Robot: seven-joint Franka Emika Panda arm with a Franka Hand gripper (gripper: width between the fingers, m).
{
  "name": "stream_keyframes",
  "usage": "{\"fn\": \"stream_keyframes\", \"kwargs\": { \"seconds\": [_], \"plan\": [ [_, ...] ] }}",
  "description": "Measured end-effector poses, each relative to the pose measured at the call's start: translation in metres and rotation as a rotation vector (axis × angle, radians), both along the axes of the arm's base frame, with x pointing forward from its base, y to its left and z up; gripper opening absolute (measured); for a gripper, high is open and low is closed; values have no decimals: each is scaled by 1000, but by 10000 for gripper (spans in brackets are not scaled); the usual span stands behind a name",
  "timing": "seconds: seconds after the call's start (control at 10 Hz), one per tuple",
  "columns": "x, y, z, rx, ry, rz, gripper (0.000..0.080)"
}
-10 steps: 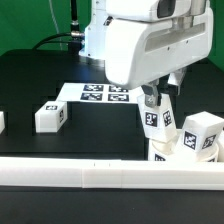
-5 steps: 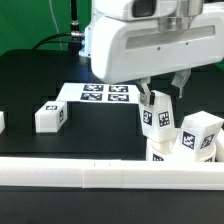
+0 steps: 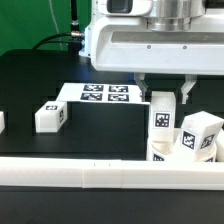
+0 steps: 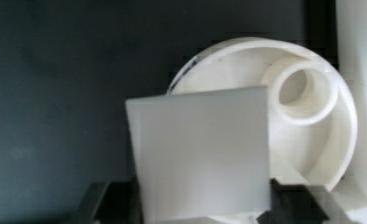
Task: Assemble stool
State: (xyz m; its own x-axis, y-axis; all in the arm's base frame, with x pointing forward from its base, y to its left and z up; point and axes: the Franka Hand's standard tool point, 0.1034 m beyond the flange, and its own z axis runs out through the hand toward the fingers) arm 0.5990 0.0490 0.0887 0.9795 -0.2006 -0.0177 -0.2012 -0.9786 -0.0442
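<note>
My gripper (image 3: 162, 97) is shut on a white tagged stool leg (image 3: 162, 120) and holds it upright at the exterior view's right, just above the white rail. In the wrist view the leg (image 4: 198, 150) fills the space between my two dark fingers (image 4: 112, 200), and the round rimmed seat (image 4: 295, 90) lies flat beneath it. In the exterior view the seat is mostly hidden behind the rail; a tagged white leg (image 3: 200, 135) stands against it at the far right. Another leg (image 3: 50, 116) lies at the left, and a white piece (image 3: 1, 121) shows at the left edge.
The marker board (image 3: 98, 94) lies flat at the back centre. A long white rail (image 3: 100, 172) runs along the front of the black table. A green backdrop stands behind, with cables at the back.
The held leg has turned from tilted to upright and shifted slightly to the exterior view's right, nearer the seat. The wrist has rotated with it. The other parts have not moved.
</note>
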Motion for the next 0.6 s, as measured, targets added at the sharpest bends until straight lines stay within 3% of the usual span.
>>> {"fn": "stream_keyframes", "kwargs": {
  "seconds": [0.6],
  "plan": [
    [0, 2, -1, 13, 10, -431, 333]
  ]
}}
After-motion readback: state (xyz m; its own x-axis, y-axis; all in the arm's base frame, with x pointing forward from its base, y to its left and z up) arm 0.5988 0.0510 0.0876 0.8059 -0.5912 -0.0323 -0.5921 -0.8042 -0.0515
